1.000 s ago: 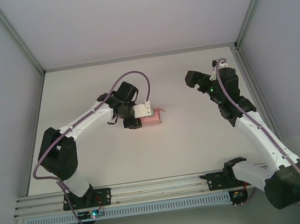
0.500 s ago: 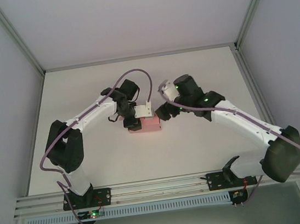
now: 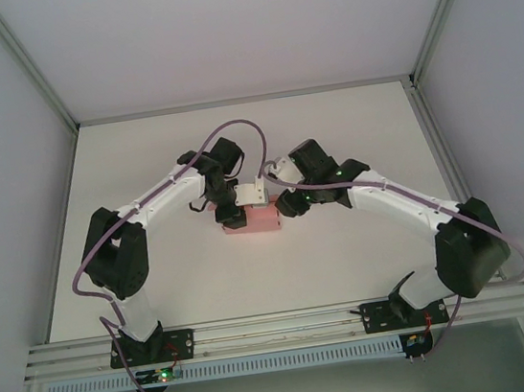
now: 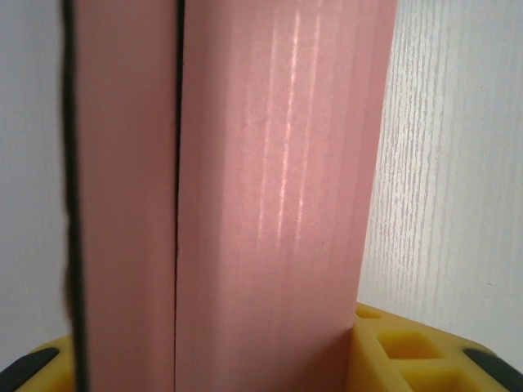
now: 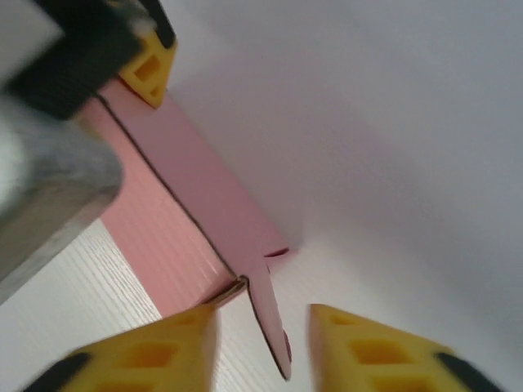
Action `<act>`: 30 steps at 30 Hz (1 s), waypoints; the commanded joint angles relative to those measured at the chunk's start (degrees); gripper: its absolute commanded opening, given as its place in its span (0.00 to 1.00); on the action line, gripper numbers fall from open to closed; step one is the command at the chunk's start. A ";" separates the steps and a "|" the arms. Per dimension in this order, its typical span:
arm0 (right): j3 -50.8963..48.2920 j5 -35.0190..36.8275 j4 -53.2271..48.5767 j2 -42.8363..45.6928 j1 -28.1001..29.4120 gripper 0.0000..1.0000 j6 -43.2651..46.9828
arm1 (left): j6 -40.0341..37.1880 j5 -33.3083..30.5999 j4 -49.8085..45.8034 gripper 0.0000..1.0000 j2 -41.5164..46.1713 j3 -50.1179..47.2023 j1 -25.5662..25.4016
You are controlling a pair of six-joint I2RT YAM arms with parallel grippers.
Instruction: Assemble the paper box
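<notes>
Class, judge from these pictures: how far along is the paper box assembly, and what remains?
Done: the paper box is folded into a rectangular body, its panels meeting along a seam. In hand: the left jaws clamp it while the right jaws stand open around a loose end tab. Left: tucking that tab in to close the end.

The left arm [image 3: 152, 206] rises from its base, folds at the elbow and runs its forearm across toward the other arm, wrist bent downward. The left gripper [image 3: 234, 216] is clamped on one end of the paper box [image 4: 270, 204], a yellow finger [image 4: 404, 355] pressed against each side. The right arm [image 3: 403, 204] mirrors it, forearm stretched toward the left hand. The right gripper [image 3: 289, 202] sits low, close to the left gripper. Its fingers [image 5: 376, 351] stand parted, the box's tab in the gap, unpinched.
</notes>
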State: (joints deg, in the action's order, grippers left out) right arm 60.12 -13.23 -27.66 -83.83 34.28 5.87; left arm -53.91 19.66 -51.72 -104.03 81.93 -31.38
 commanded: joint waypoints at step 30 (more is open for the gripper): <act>6.18 6.84 6.12 -4.14 7.33 0.00 -27.72 | 7.37 2.23 -1.03 0.44 -6.05 8.55 0.56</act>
State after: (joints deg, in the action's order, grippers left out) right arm 67.11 -4.99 -28.45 -89.14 38.52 -18.74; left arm -47.66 18.79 -55.35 -108.44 88.77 -30.57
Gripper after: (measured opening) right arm 0.047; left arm 0.445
